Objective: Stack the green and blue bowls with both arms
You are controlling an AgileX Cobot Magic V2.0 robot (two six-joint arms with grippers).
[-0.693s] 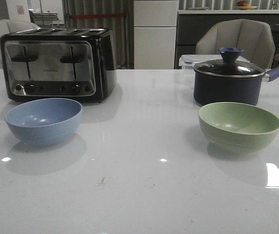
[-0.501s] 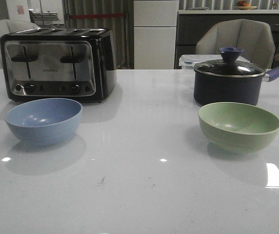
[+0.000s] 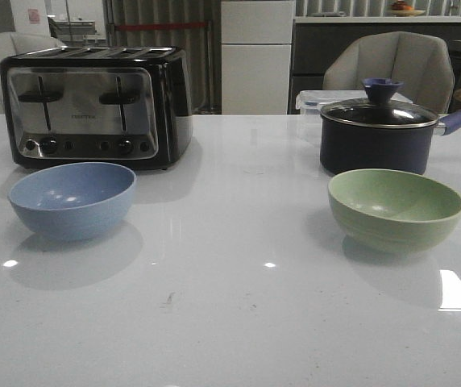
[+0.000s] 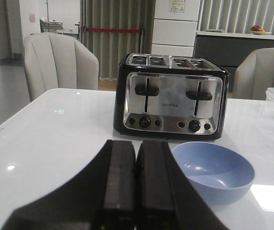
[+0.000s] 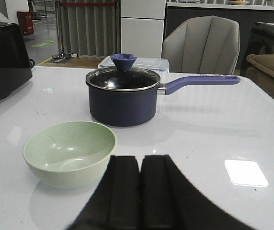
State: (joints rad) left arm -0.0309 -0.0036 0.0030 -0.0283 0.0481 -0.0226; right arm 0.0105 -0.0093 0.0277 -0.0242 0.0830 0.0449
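The blue bowl (image 3: 72,200) sits upright and empty on the white table at the left, in front of the toaster. It also shows in the left wrist view (image 4: 213,170), just beside my left gripper (image 4: 136,146), which is shut and empty. The green bowl (image 3: 395,209) sits upright and empty at the right, in front of the saucepan. In the right wrist view the green bowl (image 5: 70,152) lies beside my right gripper (image 5: 140,160), which is shut and empty. Neither arm shows in the front view.
A black and chrome toaster (image 3: 97,105) stands behind the blue bowl. A dark navy lidded saucepan (image 3: 380,133) with a long handle stands behind the green bowl, with a clear plastic box (image 5: 142,62) behind it. Chairs stand past the table's far edge.
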